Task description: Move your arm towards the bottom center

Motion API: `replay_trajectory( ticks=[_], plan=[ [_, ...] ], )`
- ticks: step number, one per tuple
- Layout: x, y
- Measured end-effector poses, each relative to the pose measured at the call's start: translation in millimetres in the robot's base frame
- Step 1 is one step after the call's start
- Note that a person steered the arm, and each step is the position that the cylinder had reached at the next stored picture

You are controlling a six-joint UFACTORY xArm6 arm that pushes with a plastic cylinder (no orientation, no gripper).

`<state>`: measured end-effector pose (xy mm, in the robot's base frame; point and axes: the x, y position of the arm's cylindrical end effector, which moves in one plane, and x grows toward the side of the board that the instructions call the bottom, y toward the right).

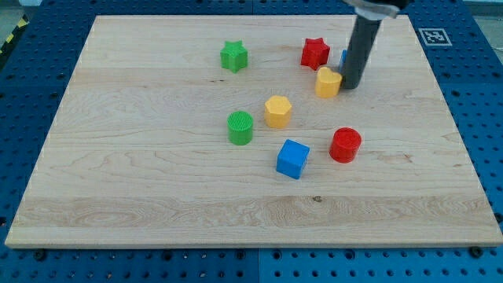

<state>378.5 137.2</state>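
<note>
My tip (350,85) rests on the wooden board (141,157) at the view's upper right, touching the right side of a yellow block (328,81). A red star (315,53) lies just left of the rod. A blue block (344,57) is mostly hidden behind the rod. A yellow hexagon (277,111) sits near the centre. A green cylinder (240,127) lies to its left. A blue cube (292,158) and a red cylinder (345,145) lie below. A green star (233,56) sits at the top centre.
The board lies on a blue perforated table (31,94). A black-and-white marker tag (433,36) is at the top right, off the board.
</note>
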Motion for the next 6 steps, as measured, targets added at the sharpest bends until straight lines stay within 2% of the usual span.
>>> replay_trajectory(
  ticks=[1,2,3,5,6],
  plan=[
    [25.1,-49.6],
    [25.3,-60.1],
    [36.9,-29.6],
    [118.9,57.5],
    [187.6,17.8]
  ],
)
